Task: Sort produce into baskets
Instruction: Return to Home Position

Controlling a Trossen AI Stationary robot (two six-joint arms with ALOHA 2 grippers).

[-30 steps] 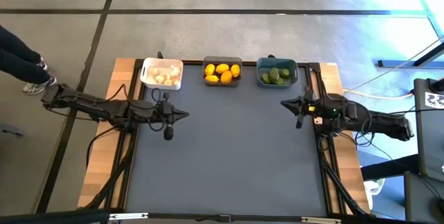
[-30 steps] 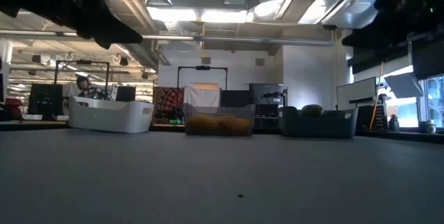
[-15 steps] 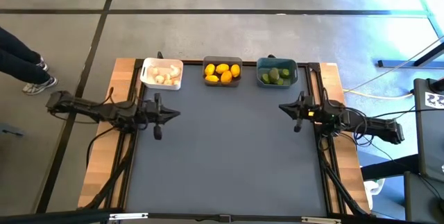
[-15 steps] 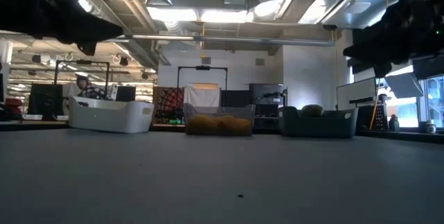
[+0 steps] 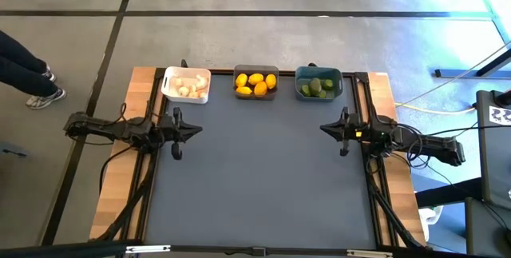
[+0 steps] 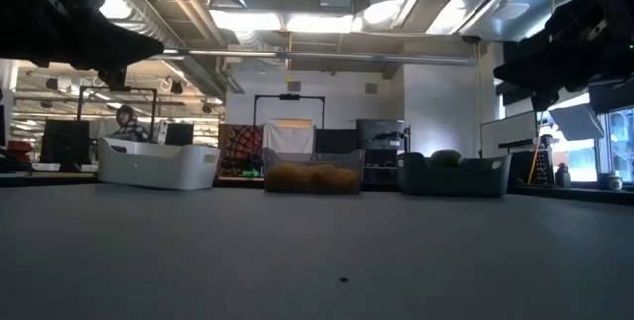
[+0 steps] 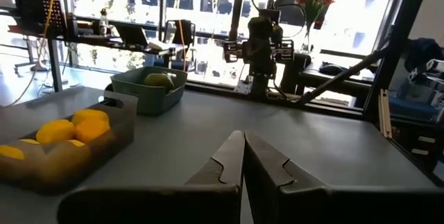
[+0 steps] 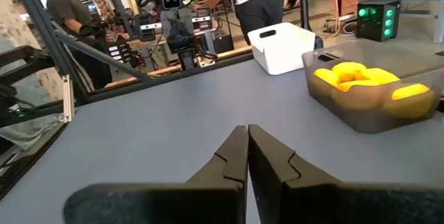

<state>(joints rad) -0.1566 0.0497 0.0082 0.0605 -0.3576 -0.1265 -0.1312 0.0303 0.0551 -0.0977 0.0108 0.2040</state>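
Note:
Three bins stand in a row at the table's far edge: a white bin (image 5: pixel 186 85) with whitish garlic bulbs, a dark grey bin (image 5: pixel 255 83) with yellow lemons (image 8: pixel 361 78), and a teal bin (image 5: pixel 318 82) with green limes (image 7: pixel 158 80). My left gripper (image 5: pixel 199 130) is shut and empty over the table's left side, level, pointing right. My right gripper (image 5: pixel 322 127) is shut and empty over the right side, pointing left. Both also show in their own wrist views, the left (image 7: pixel 243 141) and the right (image 8: pixel 248 135).
The dark table mat (image 5: pixel 263 186) lies bare between the arms and toward the near edge. A person's legs (image 5: pixel 24 70) show on the floor at the far left. People stand in the room behind the table (image 8: pixel 62 16).
My left gripper has drawn back toward the table's left edge, staying shut. My right gripper has shifted slightly toward the table's near edge, staying shut. The bins and produce have kept still.

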